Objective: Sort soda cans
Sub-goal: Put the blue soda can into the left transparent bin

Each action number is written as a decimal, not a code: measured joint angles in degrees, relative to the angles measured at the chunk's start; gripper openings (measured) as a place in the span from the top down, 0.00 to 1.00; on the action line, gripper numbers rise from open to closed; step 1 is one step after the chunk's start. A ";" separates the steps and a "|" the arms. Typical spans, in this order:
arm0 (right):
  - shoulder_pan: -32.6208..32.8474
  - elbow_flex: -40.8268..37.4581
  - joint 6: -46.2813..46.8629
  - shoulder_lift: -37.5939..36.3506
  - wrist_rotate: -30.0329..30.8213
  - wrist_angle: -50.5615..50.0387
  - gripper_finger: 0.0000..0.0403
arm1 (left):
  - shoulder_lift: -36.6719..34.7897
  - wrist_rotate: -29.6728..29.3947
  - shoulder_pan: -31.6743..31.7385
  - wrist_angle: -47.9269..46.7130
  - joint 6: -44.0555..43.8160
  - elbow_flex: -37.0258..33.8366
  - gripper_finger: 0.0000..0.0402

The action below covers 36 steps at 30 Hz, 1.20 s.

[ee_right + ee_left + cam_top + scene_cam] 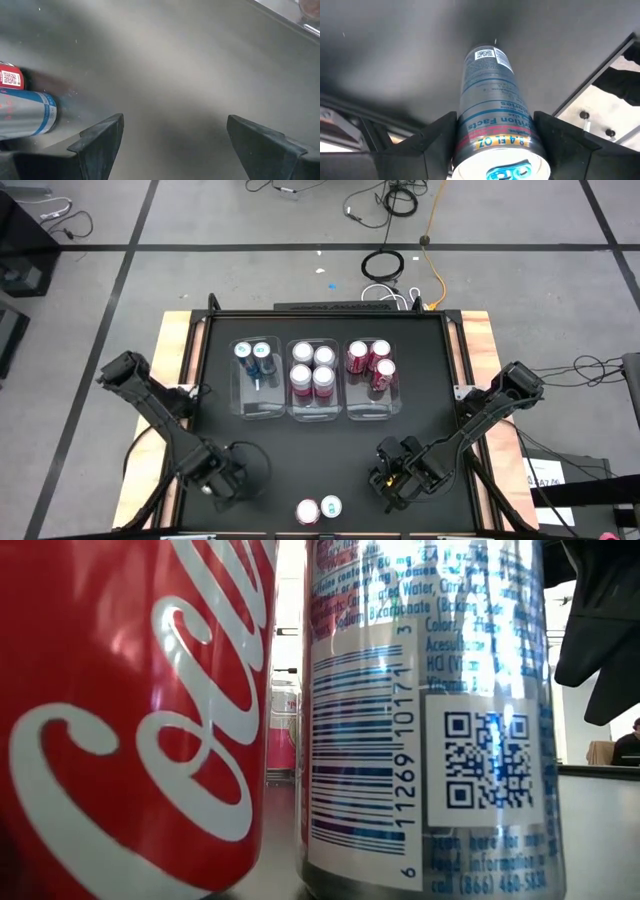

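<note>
Silver-blue can (492, 120) stands upright, grasped between left gripper (495, 145) fingers; right gripper (175, 145), released, has loose cans at nine o'clock.

Three clear bins (316, 416) sit side by side on the black table (420, 370). The left bin holds two blue cans (252, 352), the middle bin four pink-and-white cans (312, 366), the right bin three dark red cans (370, 360). Well in front of the bins stand two loose cans (319, 509), one red, one blue. One more blue can (492, 100) sits between the left gripper (495, 145) fingers, making twelve.
</note>
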 joint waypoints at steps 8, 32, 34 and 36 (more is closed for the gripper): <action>0.00 0.00 -0.37 0.00 0.00 0.00 0.14 | -1.12 0.00 6.66 -0.01 8.31 0.00 0.34; -0.39 0.00 2.04 0.00 0.55 0.11 0.14 | -24.54 -2.96 32.62 -0.17 24.74 1.03 0.34; -0.77 0.00 2.80 0.00 0.51 0.11 0.14 | -25.92 -2.95 35.86 0.00 27.87 2.65 0.34; -1.29 0.00 3.23 0.00 0.54 0.13 0.14 | -26.59 -2.95 39.23 -0.39 31.42 4.40 0.34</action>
